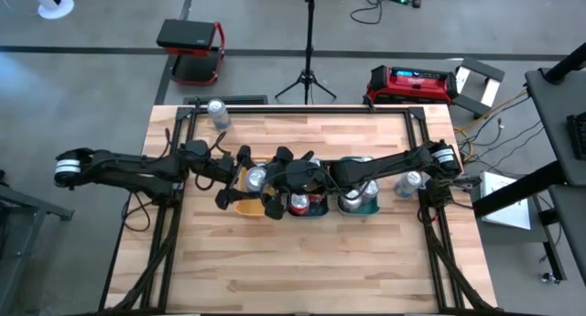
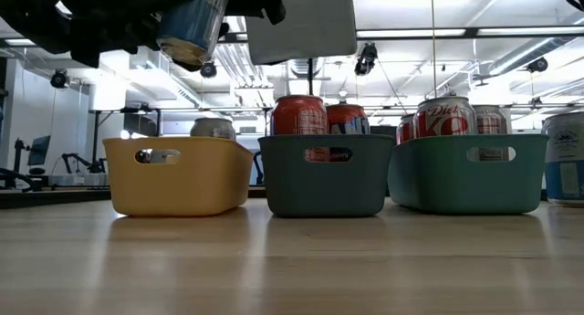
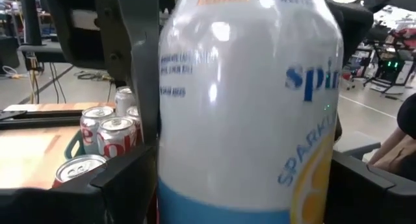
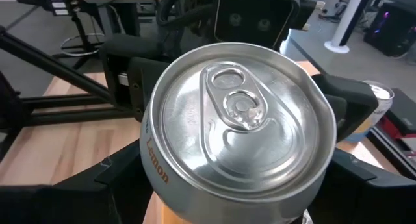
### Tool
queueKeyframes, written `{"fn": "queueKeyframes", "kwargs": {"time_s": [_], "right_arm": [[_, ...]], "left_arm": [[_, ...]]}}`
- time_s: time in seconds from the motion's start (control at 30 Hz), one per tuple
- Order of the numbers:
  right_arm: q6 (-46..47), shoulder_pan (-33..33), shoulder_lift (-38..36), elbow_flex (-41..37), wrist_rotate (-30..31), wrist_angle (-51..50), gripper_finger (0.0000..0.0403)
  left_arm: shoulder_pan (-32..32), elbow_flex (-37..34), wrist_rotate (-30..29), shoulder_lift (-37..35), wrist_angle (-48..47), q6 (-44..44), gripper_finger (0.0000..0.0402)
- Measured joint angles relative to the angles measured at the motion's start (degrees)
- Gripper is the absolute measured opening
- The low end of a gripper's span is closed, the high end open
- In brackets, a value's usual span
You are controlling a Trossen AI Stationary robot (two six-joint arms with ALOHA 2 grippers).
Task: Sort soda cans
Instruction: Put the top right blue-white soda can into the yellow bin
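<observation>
One soda can (image 3: 247,107), white with a blue band and lemon print, hangs tilted above the yellow tray (image 2: 178,178), its lower end (image 2: 190,43) showing in the low view. My left gripper (image 1: 240,180) and my right gripper (image 1: 273,183) are both shut on it, meeting over the trays. Another can (image 2: 212,128) stands in the yellow tray. Red cans (image 2: 299,114) stand in the middle tray (image 2: 324,183), silver-and-red cans (image 2: 447,114) in the green tray (image 2: 465,178). My left gripper pinches the can's side wall (image 3: 170,152) between its two fingers, coming level from the table's left and lying across the can. The can is lifted clear of the tray. My right gripper has its fingers (image 4: 114,178) on opposite sides of the can's body just below the top rim (image 4: 156,152), coming from above and slanting down, so its camera looks onto the lid. The lid hides the places of contact.
A loose can (image 1: 218,113) stands at the table's far left corner, and another (image 1: 409,181) stands right of the green tray. The near half of the wooden table (image 1: 302,270) is bare. The right arm reaches across the green and middle trays.
</observation>
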Motion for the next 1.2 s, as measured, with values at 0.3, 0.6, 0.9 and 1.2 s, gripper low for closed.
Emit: {"fn": "queueKeyframes", "kwargs": {"time_s": [0.3,0.6,0.9,1.2], "right_arm": [[1.10,-0.65,-0.28,-0.16,-0.93,-1.70,0.0302],[1.16,-0.61,-0.24,-0.10,-0.55,-0.94,0.0326],[-1.80,0.07,-1.43,-0.18,2.56,-0.75,0.0329],[-5.01,1.51,-2.93,-0.40,7.04,1.55,0.0330]], "left_arm": [[-0.28,2.82,0.44,3.94,-0.95,-0.87,0.0330],[-0.24,2.89,-0.27,2.61,-0.47,-1.30,0.0269],[-0.21,2.89,-2.86,0.47,-2.18,-0.36,0.0276],[-0.94,1.43,-6.49,-3.13,-2.60,-1.25,0.0281]]}}
